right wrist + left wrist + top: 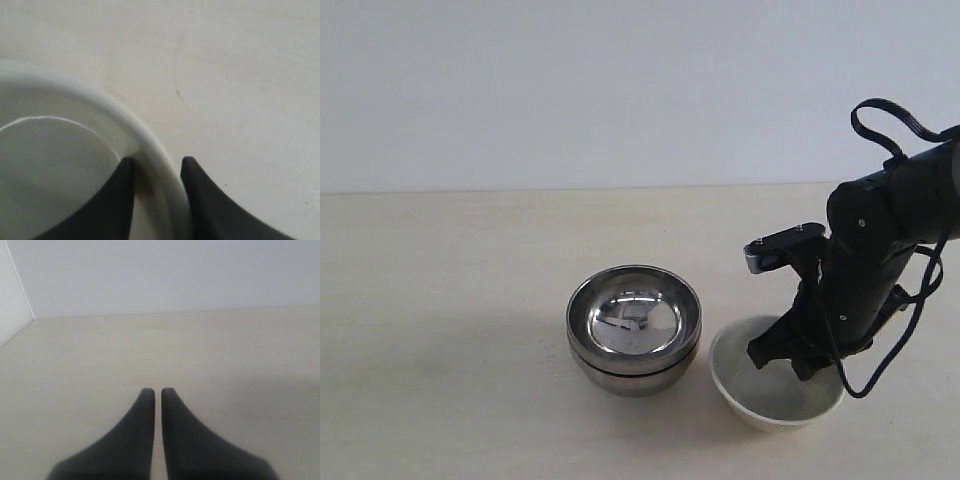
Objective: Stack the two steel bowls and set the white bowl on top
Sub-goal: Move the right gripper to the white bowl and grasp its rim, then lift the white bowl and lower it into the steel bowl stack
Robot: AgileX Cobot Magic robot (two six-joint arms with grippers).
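The two steel bowls (634,330) stand nested, one inside the other, on the table in the middle of the exterior view. Just to their right the white bowl (775,400) rests on the table, upright and apart from them. My right gripper (790,355) reaches down onto its far right rim. In the right wrist view the right gripper (157,162) straddles the white bowl's rim (155,150), one finger inside, one outside, both still closing on the wall. My left gripper (154,391) is shut with nothing in it over bare table, and does not show in the exterior view.
The pale wooden table (440,280) runs back to a white wall (620,90). A black cable (910,330) loops beside the right arm. In the left wrist view a wall corner (20,295) meets the table's far edge.
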